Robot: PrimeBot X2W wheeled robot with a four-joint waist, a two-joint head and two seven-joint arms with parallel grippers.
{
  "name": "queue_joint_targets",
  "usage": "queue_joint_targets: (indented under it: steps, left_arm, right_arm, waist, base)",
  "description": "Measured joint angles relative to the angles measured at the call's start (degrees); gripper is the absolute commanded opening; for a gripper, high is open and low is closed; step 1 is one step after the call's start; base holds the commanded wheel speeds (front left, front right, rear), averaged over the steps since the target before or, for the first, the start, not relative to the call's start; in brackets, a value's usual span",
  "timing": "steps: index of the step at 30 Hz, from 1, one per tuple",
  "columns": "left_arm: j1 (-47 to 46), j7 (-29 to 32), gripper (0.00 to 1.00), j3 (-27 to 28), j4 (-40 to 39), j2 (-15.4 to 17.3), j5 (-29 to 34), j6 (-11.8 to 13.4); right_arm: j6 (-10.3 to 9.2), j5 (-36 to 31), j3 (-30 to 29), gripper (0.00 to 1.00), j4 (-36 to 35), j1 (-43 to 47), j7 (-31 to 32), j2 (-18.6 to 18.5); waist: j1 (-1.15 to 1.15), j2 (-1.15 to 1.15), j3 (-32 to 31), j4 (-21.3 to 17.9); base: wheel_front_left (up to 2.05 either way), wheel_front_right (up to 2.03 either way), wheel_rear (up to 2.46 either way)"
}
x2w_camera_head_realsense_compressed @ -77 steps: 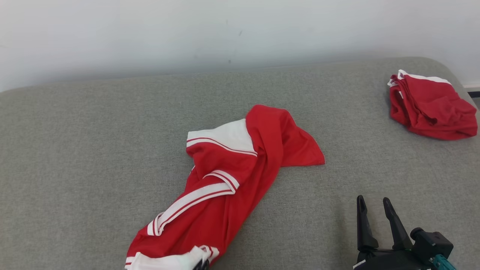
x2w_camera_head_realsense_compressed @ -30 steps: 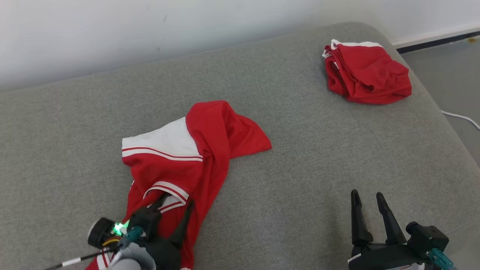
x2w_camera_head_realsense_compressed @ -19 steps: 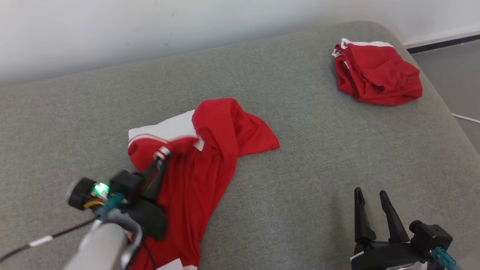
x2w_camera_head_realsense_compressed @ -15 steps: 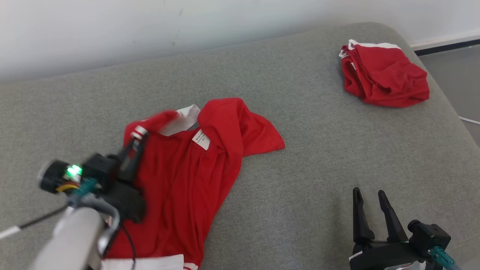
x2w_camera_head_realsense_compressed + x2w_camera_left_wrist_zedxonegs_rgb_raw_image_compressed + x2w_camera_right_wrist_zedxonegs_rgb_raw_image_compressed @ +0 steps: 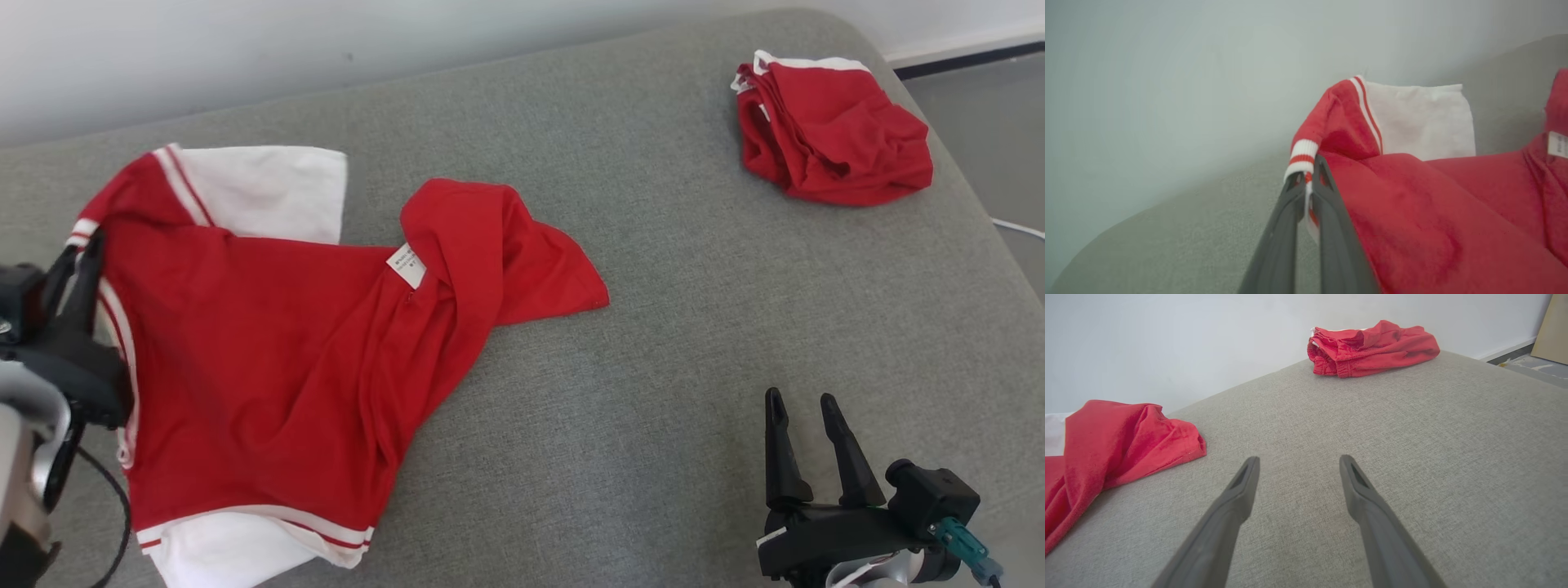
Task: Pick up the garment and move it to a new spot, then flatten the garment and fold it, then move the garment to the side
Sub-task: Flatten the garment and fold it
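- Head view: A red garment (image 5: 269, 343) with white panels and striped trim lies spread over the left half of a grey cushion (image 5: 653, 327), its far end bunched into a fold near the centre. A small white label (image 5: 406, 265) shows on the red cloth beside that fold. The left gripper (image 5: 82, 257), at the frame's left edge, is clamped on the garment's striped edge. The right gripper (image 5: 799, 396) sits at lower right with its fingers spread, holding nothing and well apart from the garment. A second red garment (image 5: 833, 122) lies folded at the cushion's far right corner, near a strip of floor (image 5: 980, 106) and a white cable (image 5: 1016, 229).
- Left wrist view: The left gripper (image 5: 1309, 171) pinches the striped cuff (image 5: 1302, 155) between its two dark fingers. The red cloth (image 5: 1412, 212) falls away to the right, and a white panel (image 5: 1421, 118) lies beyond it. The picture is soft, but the held edge appears raised off the cushion (image 5: 1188, 237). A pale wall (image 5: 1167, 81) stands behind.
- Right wrist view: The right gripper (image 5: 1299, 459) hovers with jaws wide over bare cushion (image 5: 1453, 437). The garment's bunched end (image 5: 1114, 437) rests at left. The second red garment (image 5: 1372, 347) sits by the wall at the far edge.
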Motion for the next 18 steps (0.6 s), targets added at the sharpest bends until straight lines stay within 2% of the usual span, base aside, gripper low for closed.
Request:
queue_joint_targets:
  steps: [3, 4, 5, 6, 11, 18]
  left_arm:
    - [-0.5, -0.1, 0.0, 0.1, 4.1, 0.4, -0.4, 0.1]
    - [-0.7, -0.6, 0.45, 0.2, 4.9, 0.2, -0.5, 0.3]
    - [-0.9, -1.0, 0.85, 0.1, 5.7, 0.0, -0.5, 0.3]
    - [-1.1, -1.6, 1.0, -0.1, 6.2, -0.4, -0.4, 0.3]
    - [-1.3, -4.0, 1.0, 0.3, 7.3, -2.1, -0.8, 0.3]
    - [1.7, -4.9, 1.0, 2.2, 4.0, -3.0, -1.3, 1.5]
  right_arm:
    - [0.0, 0.0, 0.0, 1.0, 0.0, -0.1, 0.0, 0.0]
    - [0.0, 0.0, -0.1, 1.0, 0.0, -0.1, 0.0, 0.0]
    - [0.0, -0.1, -0.2, 1.0, 0.1, -0.1, 0.0, 0.0]
    - [0.0, -0.2, -0.4, 1.0, 0.2, -0.1, 0.0, 0.0]
    - [0.0, -1.2, -0.9, 1.0, 0.3, 0.1, 0.0, 0.0]
    - [0.0, -1.9, -1.4, 1.0, 0.4, 1.2, 0.0, 0.0]
  waist:
    - [0.0, 0.0, 0.7, -0.5]
    - [0.0, 0.0, 0.8, -0.7]
    - [0.0, 0.0, 0.9, -0.7]
    - [0.0, 0.0, 0.8, -0.7]
    - [0.0, 0.0, -0.3, 0.2]
    - [0.0, -0.01, -3.3, 2.2]
  base:
    - [0.0, 0.0, 0.0]
    - [0.0, 0.0, 0.0]
    - [0.0, 0.0, 0.0]
    - [0.0, 0.0, 0.0]
    - [0.0, 0.0, 0.0]
    - [0.0, 0.0, 0.0]
